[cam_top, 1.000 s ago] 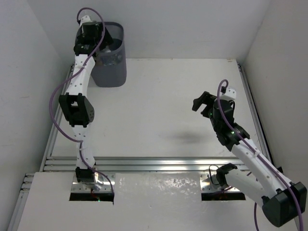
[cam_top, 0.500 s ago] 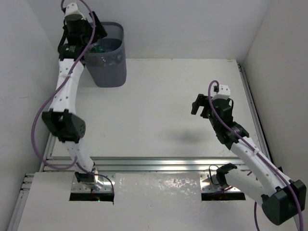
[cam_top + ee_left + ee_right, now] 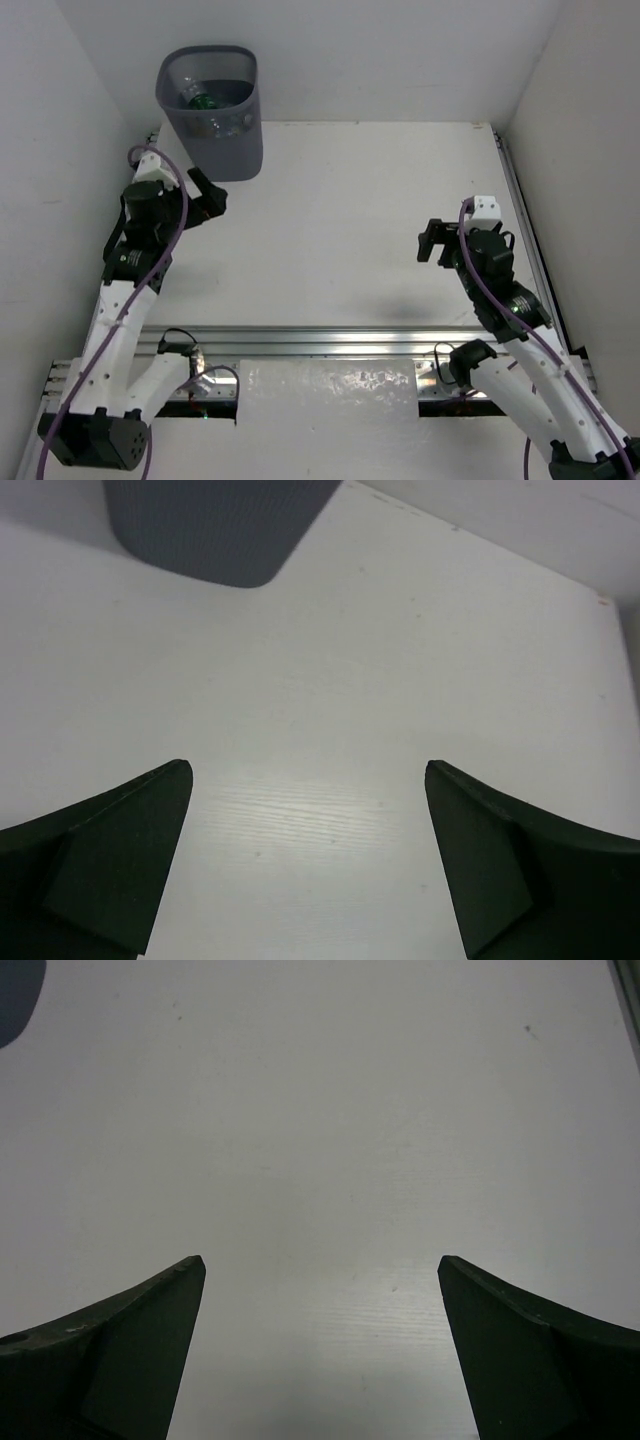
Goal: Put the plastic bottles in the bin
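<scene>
The dark grey bin (image 3: 213, 150) stands at the far left of the table; its base also shows at the top of the left wrist view (image 3: 210, 525). Inside it I see a green bottle (image 3: 203, 100) and clear bottles (image 3: 230, 122). No bottle lies on the table. My left gripper (image 3: 210, 200) is open and empty, just near-left of the bin, above the white table (image 3: 330, 220). My right gripper (image 3: 436, 243) is open and empty at mid right. Both wrist views show wide-apart fingers (image 3: 120, 860) (image 3: 120, 1350) over bare table.
White walls close in the table at left, back and right. A metal rail (image 3: 330, 340) runs along the near edge, and a side rail (image 3: 520, 190) runs along the right. A dark corner of the bin shows at the top left of the right wrist view (image 3: 18, 990).
My left arm has pulled back from over the bin and come down to the table near it. My right gripper has shifted slightly right and nearer.
</scene>
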`<state>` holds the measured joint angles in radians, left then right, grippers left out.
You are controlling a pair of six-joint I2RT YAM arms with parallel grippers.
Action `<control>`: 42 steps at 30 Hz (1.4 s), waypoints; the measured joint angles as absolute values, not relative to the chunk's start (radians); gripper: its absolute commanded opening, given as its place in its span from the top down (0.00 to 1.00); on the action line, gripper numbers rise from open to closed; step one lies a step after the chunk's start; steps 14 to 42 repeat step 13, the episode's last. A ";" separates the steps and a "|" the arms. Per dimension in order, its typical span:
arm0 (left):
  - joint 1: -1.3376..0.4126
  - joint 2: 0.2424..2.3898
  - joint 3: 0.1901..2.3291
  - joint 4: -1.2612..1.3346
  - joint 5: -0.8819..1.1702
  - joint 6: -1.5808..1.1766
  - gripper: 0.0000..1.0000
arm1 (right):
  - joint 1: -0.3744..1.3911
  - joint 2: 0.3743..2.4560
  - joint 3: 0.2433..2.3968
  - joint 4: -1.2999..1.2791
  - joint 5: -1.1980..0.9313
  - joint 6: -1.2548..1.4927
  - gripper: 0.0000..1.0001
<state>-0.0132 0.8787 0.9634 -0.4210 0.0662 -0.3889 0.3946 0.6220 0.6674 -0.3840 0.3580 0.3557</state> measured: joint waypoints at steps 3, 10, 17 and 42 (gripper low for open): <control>-0.026 0.783 0.881 -0.429 -0.017 -0.355 0.00 | 0.395 0.602 0.636 -0.415 0.352 0.368 0.01; -0.041 0.500 0.706 -0.374 -0.159 -0.318 0.00 | 0.395 0.562 0.579 -0.453 0.340 0.375 0.01; -0.058 0.507 0.707 -0.368 -0.195 -0.320 0.00 | 0.395 0.554 0.566 -0.449 0.340 0.381 0.01; -0.058 0.507 0.707 -0.368 -0.195 -0.320 0.00 | 0.395 0.554 0.566 -0.449 0.340 0.381 0.01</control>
